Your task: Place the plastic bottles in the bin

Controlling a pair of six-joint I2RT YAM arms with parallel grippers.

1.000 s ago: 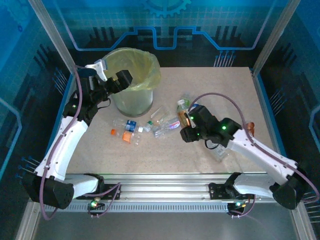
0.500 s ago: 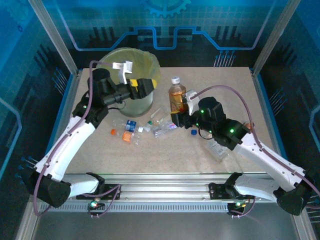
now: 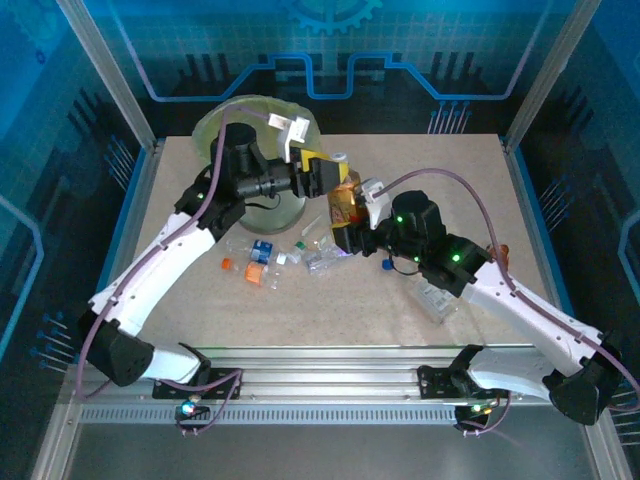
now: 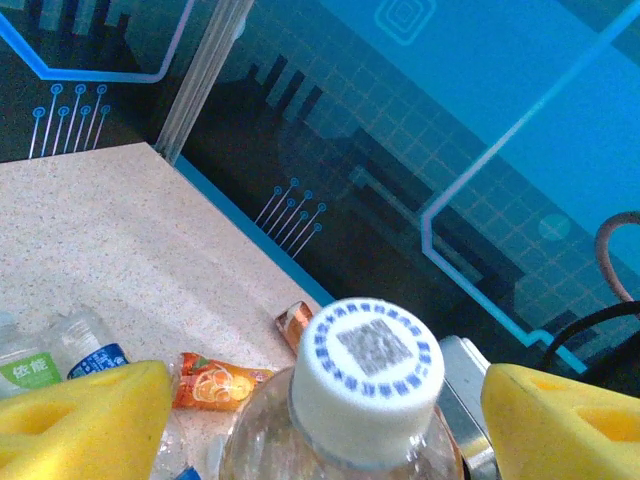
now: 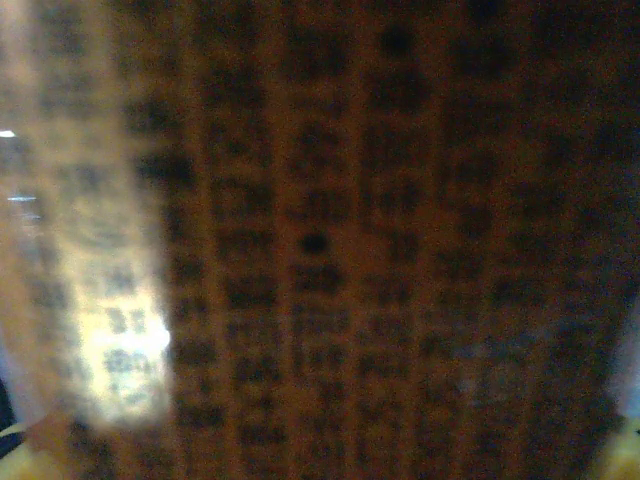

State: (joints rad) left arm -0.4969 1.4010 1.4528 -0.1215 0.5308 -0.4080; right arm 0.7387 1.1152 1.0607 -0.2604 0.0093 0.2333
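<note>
This is looking like a robotics lab cell: aluminium frame posts (image 3: 108,70) are standing at 11 and 1 o'clock, blue circuit-patterned panels (image 3: 330,40) are walling 12 o'clock, and white arms (image 3: 150,280) are sitting bolted to a rail (image 3: 330,368) at 6 o'clock.

Bottle (image 4: 258,442) clear glossy plastic, cap (image 4: 366,375) white plastic; pads (image 4: 80,412) yellow spongy foam; table (image 4: 130,250) speckled matt.

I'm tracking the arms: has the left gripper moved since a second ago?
Yes. In the top view the left gripper has swung rightward, from the bin's left rim across to its right side, reaching the orange bottle.
</note>
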